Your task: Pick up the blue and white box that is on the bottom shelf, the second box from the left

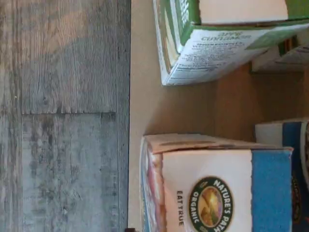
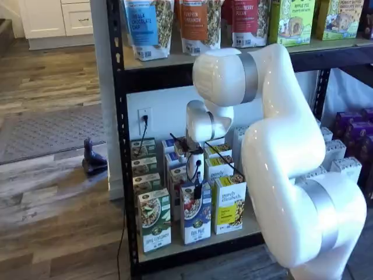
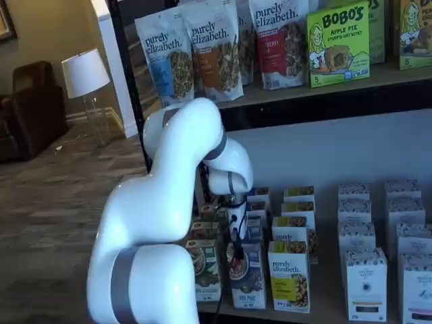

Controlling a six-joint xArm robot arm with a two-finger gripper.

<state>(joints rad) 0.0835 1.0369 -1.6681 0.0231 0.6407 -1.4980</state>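
glossy white rounded arm (image 2: pixel 291 157), grey joint bands.

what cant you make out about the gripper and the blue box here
- Gripper: in both shelf views its fingers are small and dark; open or shut cannot be told.
- Blue and white box: small print unreadable in the shelf views.
- Wrist view: picture edge cuts the box; fingers unseen.
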